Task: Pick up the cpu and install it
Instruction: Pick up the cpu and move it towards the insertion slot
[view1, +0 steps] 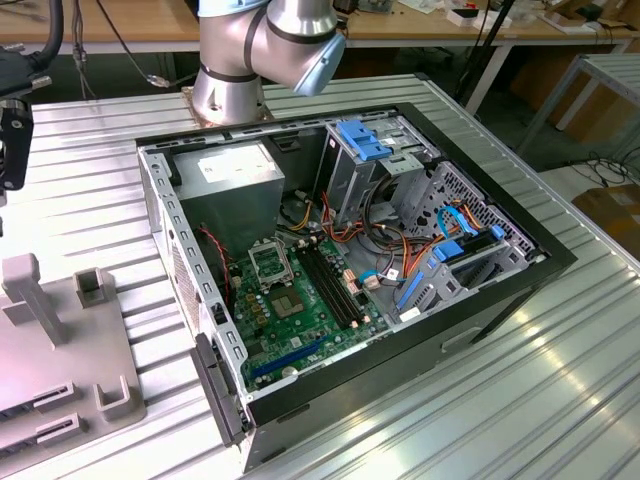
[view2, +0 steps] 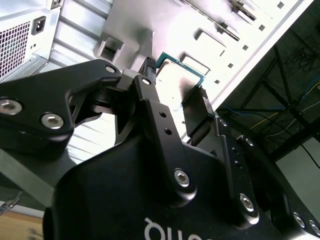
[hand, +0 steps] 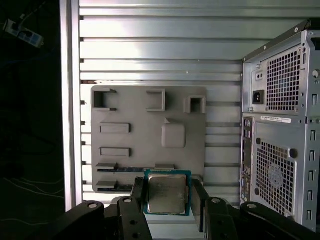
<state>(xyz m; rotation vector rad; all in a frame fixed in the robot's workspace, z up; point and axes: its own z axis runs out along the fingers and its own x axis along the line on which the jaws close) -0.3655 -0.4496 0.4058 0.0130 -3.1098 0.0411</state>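
The cpu (hand: 167, 192) is a small square chip with a silver-grey face and a green rim. My gripper (hand: 168, 196) is shut on it, one black finger (hand: 139, 194) on each side. The chip hangs above the near edge of the grey fixture plate (hand: 150, 130). In the second wrist view the cpu (view2: 181, 75) sits between the same fingers (view2: 196, 107), seen from above. In the exterior view the open computer case (view1: 480, 300) holds the green circuit board (view1: 300, 320) with its square socket (view1: 268, 262).
The grey fixture plate (view1: 60, 350) with raised holders lies on the ribbed metal table (view1: 500, 400) at the exterior view's left. The arm's base (view1: 230, 80) stands behind the case. The case's rear panel (hand: 280, 135) rises beside the plate. Drive cages and cables (view1: 420, 230) crowd the case.
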